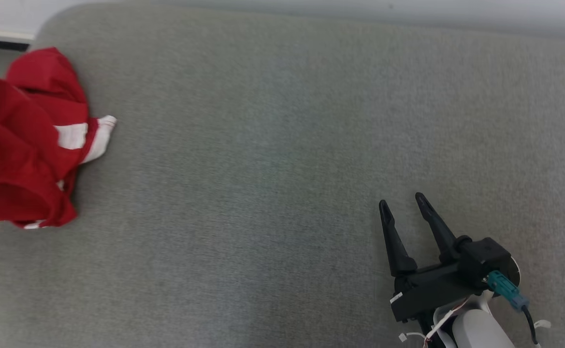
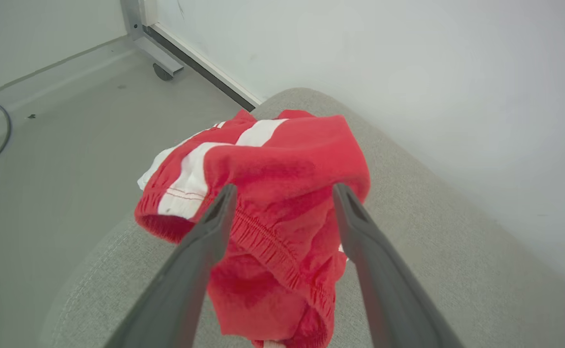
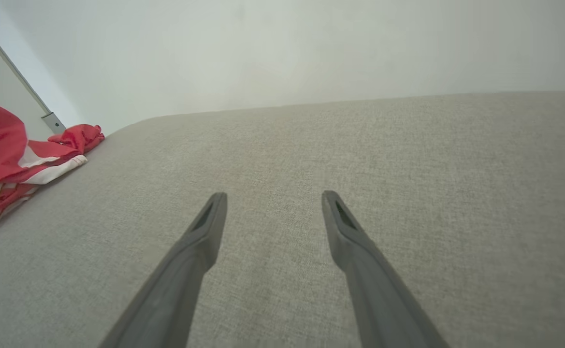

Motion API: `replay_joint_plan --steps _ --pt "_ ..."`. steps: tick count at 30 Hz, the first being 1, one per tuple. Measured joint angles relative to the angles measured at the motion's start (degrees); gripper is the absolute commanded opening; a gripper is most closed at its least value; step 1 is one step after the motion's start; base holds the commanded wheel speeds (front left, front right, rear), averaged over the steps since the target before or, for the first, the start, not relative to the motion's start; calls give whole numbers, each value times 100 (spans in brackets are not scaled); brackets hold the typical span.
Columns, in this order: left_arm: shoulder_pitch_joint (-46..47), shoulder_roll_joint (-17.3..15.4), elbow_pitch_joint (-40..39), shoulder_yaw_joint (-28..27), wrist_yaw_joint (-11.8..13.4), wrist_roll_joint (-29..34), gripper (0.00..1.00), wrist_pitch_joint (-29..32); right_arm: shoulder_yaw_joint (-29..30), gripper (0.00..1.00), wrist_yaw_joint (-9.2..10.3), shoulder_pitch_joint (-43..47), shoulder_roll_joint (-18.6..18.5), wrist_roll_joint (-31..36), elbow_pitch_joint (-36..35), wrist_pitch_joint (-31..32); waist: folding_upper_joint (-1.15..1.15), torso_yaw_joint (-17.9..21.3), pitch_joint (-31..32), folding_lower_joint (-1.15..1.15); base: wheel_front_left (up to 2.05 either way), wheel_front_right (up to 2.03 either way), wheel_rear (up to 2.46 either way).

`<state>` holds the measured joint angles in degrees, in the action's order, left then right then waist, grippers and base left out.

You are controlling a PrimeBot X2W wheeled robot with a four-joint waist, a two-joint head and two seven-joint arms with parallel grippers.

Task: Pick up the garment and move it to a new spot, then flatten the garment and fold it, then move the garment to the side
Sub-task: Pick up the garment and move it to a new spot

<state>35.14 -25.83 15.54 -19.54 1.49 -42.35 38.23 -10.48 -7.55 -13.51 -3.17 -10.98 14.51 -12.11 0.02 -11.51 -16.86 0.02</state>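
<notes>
- Garment [image 1: 21, 145], red and crumpled, lies at the head view's left edge on the grey worktop [image 1: 282, 145].
- My left jaws are spread, aimed at it, pinching nothing; my right jaws are spread at lower right.
- I judge pickup pending: advance, pinch a fold.

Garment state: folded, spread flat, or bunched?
Bunched. The red garment sits in a crumpled heap at the left edge of the grey surface; in the left wrist view its elastic waistband and white stripes twist over each other.

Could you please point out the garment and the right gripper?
garment [image 1: 16, 159]: head view, on its bunched red cloth.
right gripper [image 1: 401, 199]: head view, midway between its open fingertips.
</notes>
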Motion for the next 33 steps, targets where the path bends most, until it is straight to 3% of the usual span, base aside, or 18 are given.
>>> replay_joint_plan --steps 6,11,16,17,18,20,25,33 --pt "189 -137 272 90 -170 -67 100 129 -18 100 0 -121 1 -5 -68 1 0 314 -572 0 0 0 0" --pt "117 -98 104 234 111 153 100 168 -127 100 0 -213 14 -59 -115 1 0 568 -852 -2 0 0 0" --pt "-34 -336 374 308 412 634 99 59 -219 100 0 -291 31 -122 -132 -2 -1 791 -1001 -2 0 0 0" --pt "-35 -439 511 325 461 745 77 2 -220 100 0 -297 32 -134 -132 -7 -1 826 -1019 -2 0 0 0" --pt "-40 -549 608 372 502 891 44 -83 -215 100 0 -300 32 -155 -130 -10 -1 857 -1033 -2 0 0 0" --pt "-42 -700 779 470 571 1158 0 -215 -215 100 0 -311 37 -167 -111 -25 -1 908 -1039 -2 0 0 0" --pt "-99 -754 1081 646 666 1405 0 -320 -218 100 0 -294 29 -237 -29 -34 -1 946 -942 -2 0 0 0" --pt "-41 -732 1050 689 483 1358 0 -643 -229 100 0 -218 27 -347 153 -57 -1 907 -655 -2 0 0 0"
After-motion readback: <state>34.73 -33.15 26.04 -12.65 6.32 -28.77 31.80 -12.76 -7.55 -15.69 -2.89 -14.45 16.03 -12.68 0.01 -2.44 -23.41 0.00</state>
